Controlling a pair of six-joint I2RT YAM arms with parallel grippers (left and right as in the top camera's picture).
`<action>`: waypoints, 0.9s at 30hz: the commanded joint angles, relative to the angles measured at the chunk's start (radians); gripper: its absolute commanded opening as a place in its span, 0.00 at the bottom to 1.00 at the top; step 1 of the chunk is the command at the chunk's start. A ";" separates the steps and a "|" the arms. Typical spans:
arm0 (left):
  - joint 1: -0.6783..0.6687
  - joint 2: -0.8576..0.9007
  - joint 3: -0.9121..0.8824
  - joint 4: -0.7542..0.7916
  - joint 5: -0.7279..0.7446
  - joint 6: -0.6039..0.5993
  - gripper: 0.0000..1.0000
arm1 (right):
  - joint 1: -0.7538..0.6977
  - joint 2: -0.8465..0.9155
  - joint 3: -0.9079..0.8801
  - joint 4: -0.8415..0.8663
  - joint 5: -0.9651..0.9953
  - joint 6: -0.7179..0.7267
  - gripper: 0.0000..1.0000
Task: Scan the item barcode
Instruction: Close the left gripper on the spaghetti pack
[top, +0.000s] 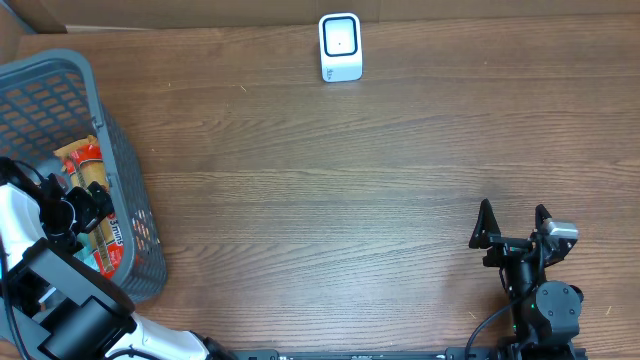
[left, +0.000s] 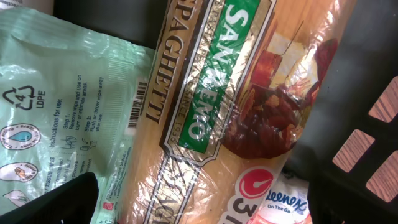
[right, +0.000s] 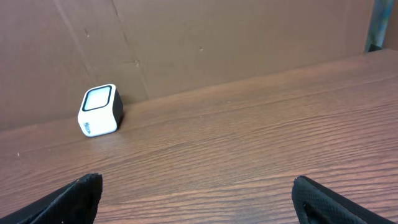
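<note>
Presently the left fingers (left: 62, 202) stand wide apart, clamped on nothing, poised just above the San Remo spaghetti pack (left: 205, 93). It lies in the grey basket (top: 50, 75) at nine o'clock on the tabletop (top: 320, 200), beside a green LDPE bag (left: 56, 112) and a Kleenex pack (left: 280, 200); spread so, they can likely straddle it. The barcode scanner (top: 340, 46) sits at twelve o'clock, window showing from above. The right fingers (right: 78, 196), also apart and empty, rest at five o'clock, probably to leave the path free.
</note>
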 joint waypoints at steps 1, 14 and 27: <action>-0.015 0.011 -0.007 0.007 0.016 -0.010 0.98 | 0.000 -0.010 0.021 -0.011 0.018 -0.006 1.00; -0.021 0.011 -0.008 0.014 0.019 -0.010 0.99 | 0.000 -0.010 0.021 -0.011 0.018 -0.006 1.00; -0.021 0.011 -0.031 0.026 0.014 -0.009 1.00 | 0.000 -0.010 0.021 -0.011 0.018 -0.006 1.00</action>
